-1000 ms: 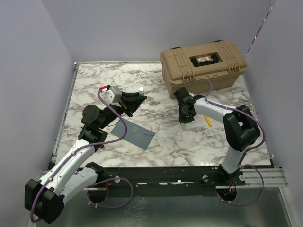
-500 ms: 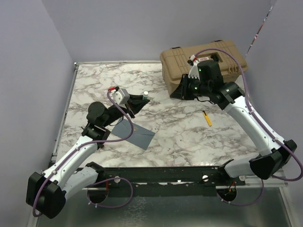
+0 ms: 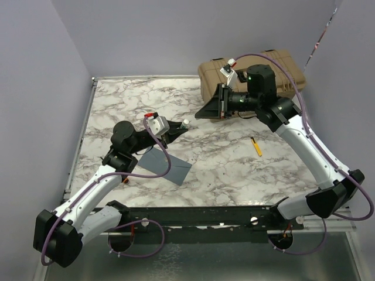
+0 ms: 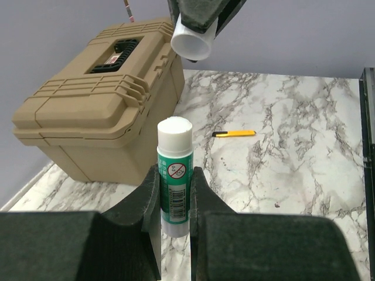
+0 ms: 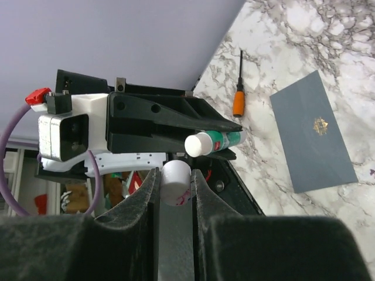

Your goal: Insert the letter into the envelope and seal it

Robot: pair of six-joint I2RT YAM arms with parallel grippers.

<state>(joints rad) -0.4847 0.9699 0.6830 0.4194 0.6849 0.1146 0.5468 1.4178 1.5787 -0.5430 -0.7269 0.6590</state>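
The left pincer (image 4: pixel 174 193) pinched a green glue stick (image 4: pixel 174 140), and the right pincer (image 5: pixel 174 190) gripped its white cap (image 5: pixel 174 175) just beside the stick's tip. The envelope (image 3: pixel 174 170) lay flat on the tabletop (image 3: pixel 234 170) at the near left. No letter showed in any view, so it was probably inside. Putting the cap back on the glue stick seemingly remained.
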